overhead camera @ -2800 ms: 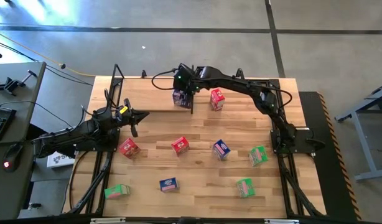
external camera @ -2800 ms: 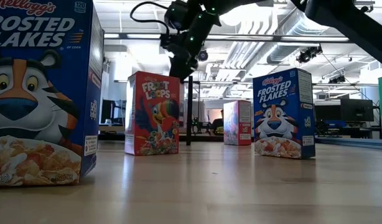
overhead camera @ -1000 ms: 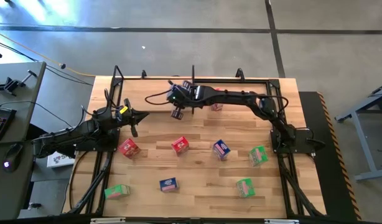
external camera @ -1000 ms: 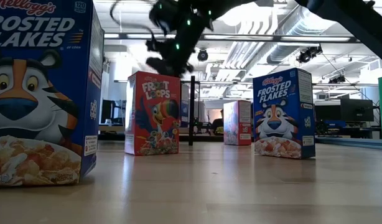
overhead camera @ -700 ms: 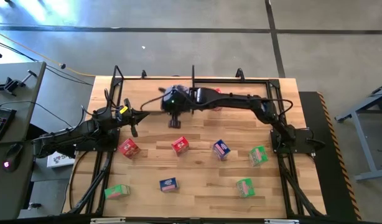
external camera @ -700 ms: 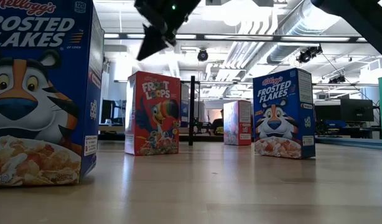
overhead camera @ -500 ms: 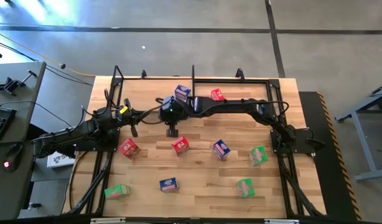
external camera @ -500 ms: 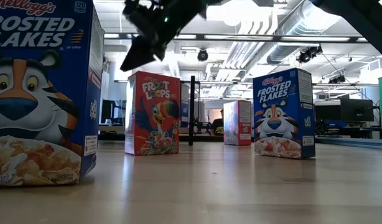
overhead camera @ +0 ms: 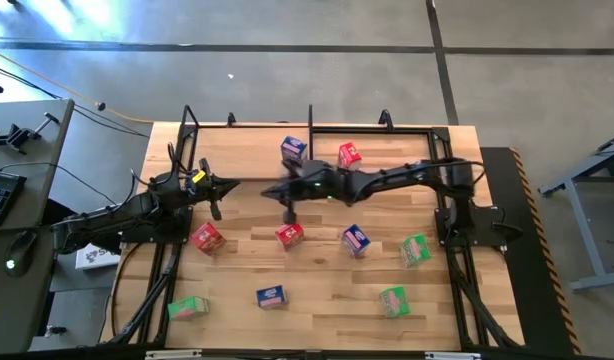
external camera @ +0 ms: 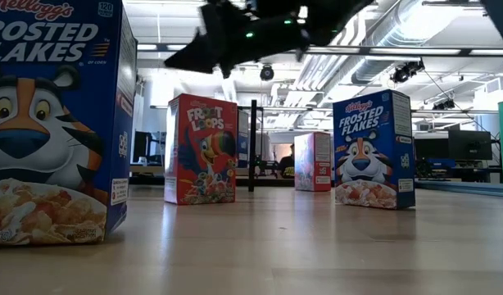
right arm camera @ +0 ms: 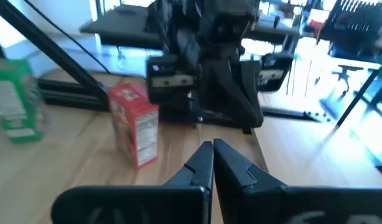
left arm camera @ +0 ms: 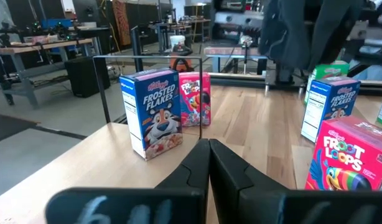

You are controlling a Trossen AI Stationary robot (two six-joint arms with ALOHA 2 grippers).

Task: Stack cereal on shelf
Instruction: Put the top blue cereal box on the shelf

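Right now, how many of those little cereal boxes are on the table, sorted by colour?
Red boxes: 3
Blue-purple boxes: 3
Green boxes: 3
Total: 9

We see the right arm [overhead camera: 387, 180] stretched across the counter's [overhead camera: 317, 270] middle, barring passage there. The shelf's [overhead camera: 407, 145] left and middle stretch stands free; the divider [overhead camera: 310, 125] and blue box [overhead camera: 293, 150] crowd its right end.
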